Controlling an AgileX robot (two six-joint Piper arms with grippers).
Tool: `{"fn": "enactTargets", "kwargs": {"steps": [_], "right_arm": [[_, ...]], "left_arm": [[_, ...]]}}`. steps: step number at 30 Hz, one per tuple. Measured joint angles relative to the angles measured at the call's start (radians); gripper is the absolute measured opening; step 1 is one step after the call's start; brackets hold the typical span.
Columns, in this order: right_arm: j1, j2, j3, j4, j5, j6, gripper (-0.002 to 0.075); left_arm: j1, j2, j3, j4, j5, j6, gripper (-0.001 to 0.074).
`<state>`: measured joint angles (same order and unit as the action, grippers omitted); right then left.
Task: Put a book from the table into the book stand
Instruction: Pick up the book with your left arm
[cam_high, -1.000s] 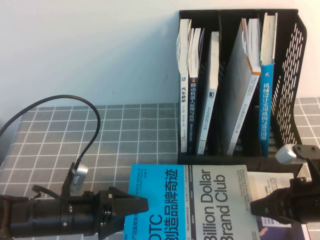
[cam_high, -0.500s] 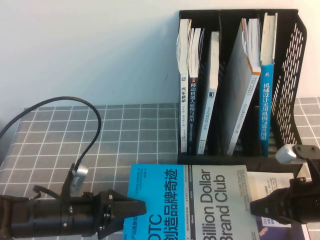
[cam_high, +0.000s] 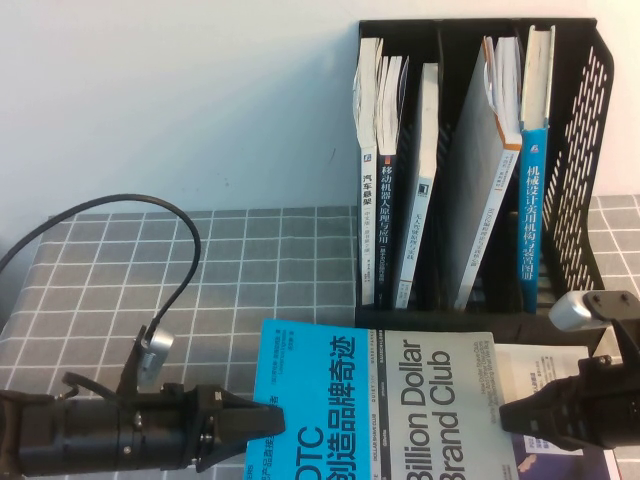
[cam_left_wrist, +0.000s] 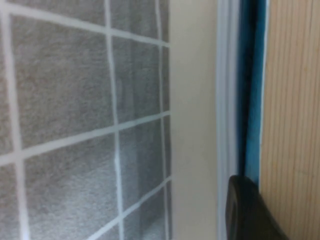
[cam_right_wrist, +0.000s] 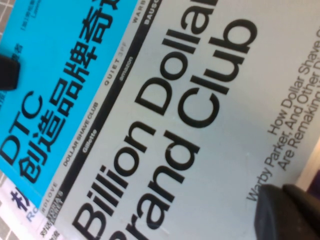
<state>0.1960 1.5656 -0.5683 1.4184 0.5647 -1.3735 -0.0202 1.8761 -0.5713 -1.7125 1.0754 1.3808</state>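
**Book flat at near bench edge, one pincer at each side**

The book (cam_high: 375, 400), blue band with black Chinese characters plus a pale grey part reading "Billion Dollar Brand Club", lies cover-up on the bench (cam_high: 250, 270) at its near edge, just in front of the book stand (cam_high: 590, 170). Its near end runs out of the high view. It sits partly on top of a larger white book (cam_high: 545, 365), which shows at its right and near-right.

Left pincer (cam_high: 262, 425): low at the near left, tip pointing right, meeting the book's left (blue) edge. In the left wrist view one dark fingertip (cam_left_wrist: 250, 212) sits by the book's page edge and blue cover line. It is clenched on the book.

Right pincer (cam_high: 515, 415): low at the near right, tip pointing left, at the book's right (grey) edge. The right wrist view shows one dark finger (cam_right_wrist: 287, 212) over the grey cover near the small subtitle print. Released or clenched: cannot tell.

Book stand: black, mesh-sided, upright at the far right of the bench. Its slots hold several upright books, among them a blue-spined book (cam_high: 532, 210) in the rightmost filled slot.

A black cable (cam_high: 120, 205) arcs over the left part of the bench.
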Motion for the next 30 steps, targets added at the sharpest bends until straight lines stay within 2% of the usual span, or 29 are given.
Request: {"fn": "enactTargets", "kwargs": {"steps": [12, 22, 30], "right_arm": [[0.000, -0.056, 0.000, -0.088, 0.009, 0.009, -0.0003], [0.000, -0.249, 0.000, -0.108, -0.017, 0.019, -0.0003], [0.002, -0.390, 0.000, -0.116, -0.092, 0.021, -0.0003]], "left_arm": [[0.094, -0.166, 0.000, 0.033, 0.025, -0.060, 0.0185], [0.097, -0.419, 0.003, 0.067, -0.019, -0.162, 0.0185], [0.100, -0.648, -0.022, 0.131, -0.042, -0.321, 0.0185]]}}
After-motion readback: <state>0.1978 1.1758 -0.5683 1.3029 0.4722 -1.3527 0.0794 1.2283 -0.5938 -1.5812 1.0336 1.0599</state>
